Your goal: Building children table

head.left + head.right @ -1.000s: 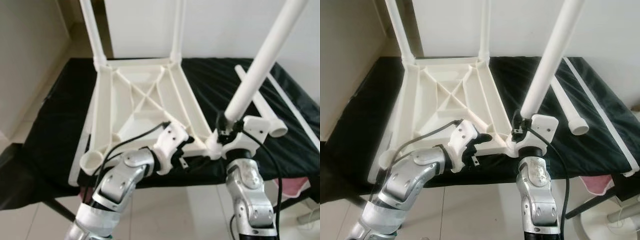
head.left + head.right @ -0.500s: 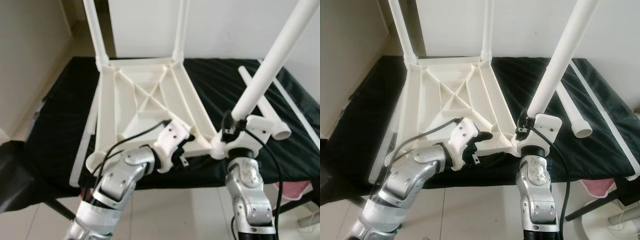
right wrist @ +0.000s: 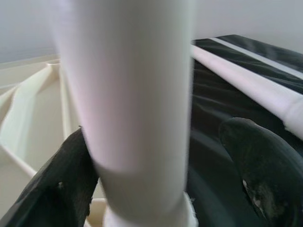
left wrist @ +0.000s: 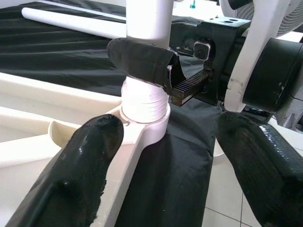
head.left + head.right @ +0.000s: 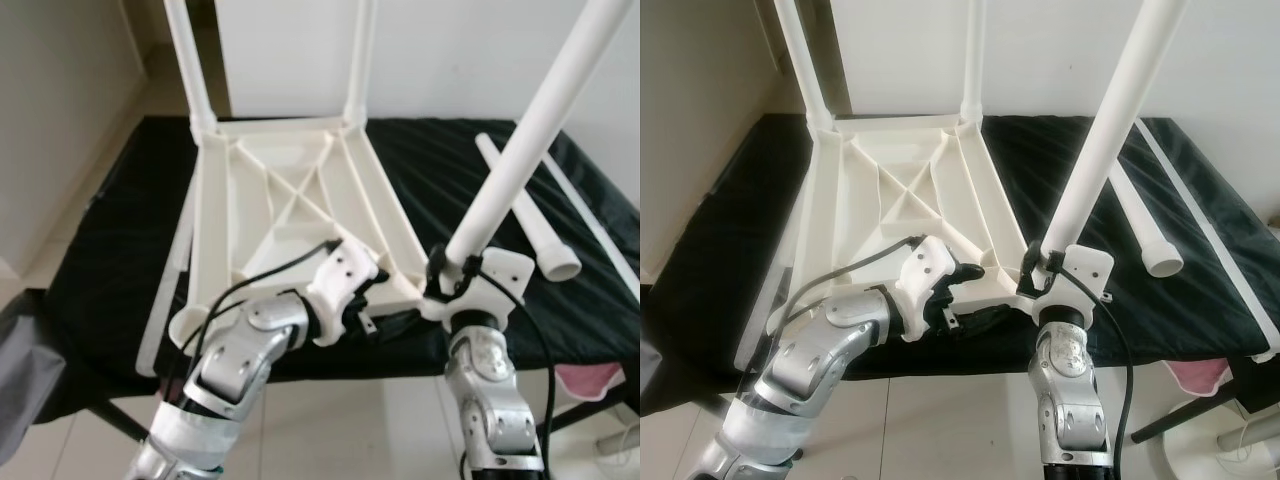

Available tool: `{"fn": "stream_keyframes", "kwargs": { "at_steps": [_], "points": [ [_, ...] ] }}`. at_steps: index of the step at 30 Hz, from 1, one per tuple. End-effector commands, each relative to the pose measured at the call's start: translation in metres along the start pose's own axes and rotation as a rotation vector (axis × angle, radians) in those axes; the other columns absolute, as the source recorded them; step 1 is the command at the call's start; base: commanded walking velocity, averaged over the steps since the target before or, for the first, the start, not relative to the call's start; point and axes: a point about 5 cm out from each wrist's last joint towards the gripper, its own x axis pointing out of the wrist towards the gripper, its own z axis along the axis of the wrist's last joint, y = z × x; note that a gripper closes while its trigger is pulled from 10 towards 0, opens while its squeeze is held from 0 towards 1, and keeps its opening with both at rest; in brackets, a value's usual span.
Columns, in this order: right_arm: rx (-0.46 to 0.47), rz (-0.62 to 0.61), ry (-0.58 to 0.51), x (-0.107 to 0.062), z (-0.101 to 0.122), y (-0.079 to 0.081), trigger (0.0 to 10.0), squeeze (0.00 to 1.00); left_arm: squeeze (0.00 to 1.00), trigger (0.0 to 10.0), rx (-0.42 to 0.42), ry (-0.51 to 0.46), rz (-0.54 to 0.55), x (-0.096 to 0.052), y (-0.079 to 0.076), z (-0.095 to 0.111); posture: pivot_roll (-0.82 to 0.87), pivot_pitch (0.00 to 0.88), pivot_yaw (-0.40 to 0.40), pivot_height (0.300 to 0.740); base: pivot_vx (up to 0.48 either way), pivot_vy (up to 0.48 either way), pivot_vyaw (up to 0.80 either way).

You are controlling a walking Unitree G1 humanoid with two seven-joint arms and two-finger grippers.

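Note:
A white plastic table top [image 5: 290, 200] lies upside down on a black-covered surface [image 5: 120, 230]. Two white legs [image 5: 188, 60] [image 5: 358, 55] stand in its far corners. My right gripper [image 5: 450, 265] is open around a third white leg [image 5: 520, 140], which leans up to the right. That leg's ribbed lower end sits in the near right corner socket [image 4: 147, 125]. In the right wrist view the leg [image 3: 137, 94] runs between the fingers. My left gripper [image 4: 168, 130] is open at the table top's near edge, just left of that socket, holding nothing. The near left socket [image 5: 185, 325] is bare.
A loose white leg [image 5: 525, 215] lies on the black cover to the right of the table top, with a thin white strip [image 5: 600, 230] beyond it. The cover's front edge runs just behind my arms. A pink object [image 5: 600, 380] sits low at the right.
My right gripper has moved down along the leg, whose lower end was already in the near right corner socket. The left gripper has stayed at the near edge.

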Motion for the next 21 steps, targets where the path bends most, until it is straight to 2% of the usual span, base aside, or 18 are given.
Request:
{"fn": "stream_keyframes", "kwargs": {
  "at_steps": [1, 3, 4, 5, 6, 7, 8, 12, 16, 18, 19, 20, 21],
  "points": [
    [0.029, 0.026, 0.016, 0.001, -0.001, 0.005, 10.0, 1.0, 0.0, 10.0, 0.001, -0.002, 0.011, 0.002, 0.0, 0.0, -0.04, 0.004, -0.012, 0.74, 0.0, 0.0, 0.0],
    [0.029, 0.039, 0.018, 0.002, -0.001, 0.005, 10.0, 1.0, 0.0, 10.0, 0.001, -0.002, 0.012, 0.002, 0.0, 0.0, -0.04, 0.001, -0.014, 0.74, 0.0, 0.0, 0.0],
    [0.024, 0.065, 0.024, 0.005, -0.001, 0.001, 10.0, 0.9, 0.0, 10.0, 0.001, -0.003, 0.015, 0.002, 0.0, -0.001, -0.04, 0.0, -0.015, 0.74, 0.0, 0.0, 0.0],
    [0.024, 0.065, 0.024, 0.005, -0.001, 0.001, 10.0, 0.9, 0.0, 10.0, 0.001, -0.003, 0.015, 0.002, 0.0, -0.001, -0.04, 0.0, -0.015, 0.74, 0.0, 0.0, 0.0],
    [0.008, 0.094, 0.029, 0.007, -0.001, -0.004, 10.0, 0.07, 0.0, 10.0, 0.002, -0.003, 0.017, 0.002, 0.0, -0.001, -0.04, 0.0, -0.015, 0.74, 0.0, 0.0, 0.0],
    [-0.004, 0.122, 0.033, 0.009, -0.001, -0.008, 10.0, 0.0, 0.0, 10.0, 0.002, -0.004, 0.019, 0.003, 0.0, 0.0, -0.04, 0.0, -0.015, 0.74, 0.0, 0.0, 0.0],
    [-0.004, 0.122, 0.033, 0.009, -0.001, -0.008, 10.0, 0.0, 0.0, 10.0, 0.002, -0.004, 0.019, 0.003, 0.0, 0.0, -0.04, 0.0, -0.015, 0.74, 0.0, 0.0, 0.0],
    [-0.079, 0.226, 0.038, 0.019, 0.001, -0.026, 10.0, 0.0, 0.0, 10.0, 0.023, -0.007, 0.023, 0.001, -0.001, -0.003, -0.04, 0.0, -0.018, 0.74, 0.0, 0.0, 0.0],
    [-0.091, 0.297, 0.041, 0.023, 0.002, -0.029, 10.0, 0.0, 0.0, 10.0, 0.032, -0.007, 0.031, 0.001, 0.0, -0.004, -0.04, 0.0, -0.018, 0.74, 0.0, 0.0, 0.0],
    [-0.111, 0.388, 0.044, 0.026, 0.003, -0.029, 10.0, 0.0, 0.0, 10.0, 0.037, -0.007, 0.036, 0.0, 0.0, -0.004, -0.04, 0.0, -0.018, 0.74, 0.0, 0.0, 0.0],
    [-0.111, 0.388, 0.044, 0.026, 0.003, -0.029, 10.0, 0.0, 0.0, 10.0, 0.037, -0.007, 0.036, 0.0, 0.0, -0.004, -0.04, 0.0, -0.018, 0.74, 0.0, 0.0, 0.0],
    [-0.141, 0.457, 0.045, 0.03, 0.004, -0.031, 10.0, 0.0, 0.0, 10.0, 0.048, -0.008, 0.042, 0.0, 0.001, -0.003, -0.04, 0.004, -0.018, 0.74, 0.0, 0.0, 0.0],
    [-0.141, 0.457, 0.045, 0.03, 0.004, -0.031, 10.0, 0.0, 0.0, 10.0, 0.048, -0.008, 0.042, 0.0, 0.001, -0.003, -0.04, 0.004, -0.018, 0.74, 0.0, 0.0, 0.0]
  ]
}}
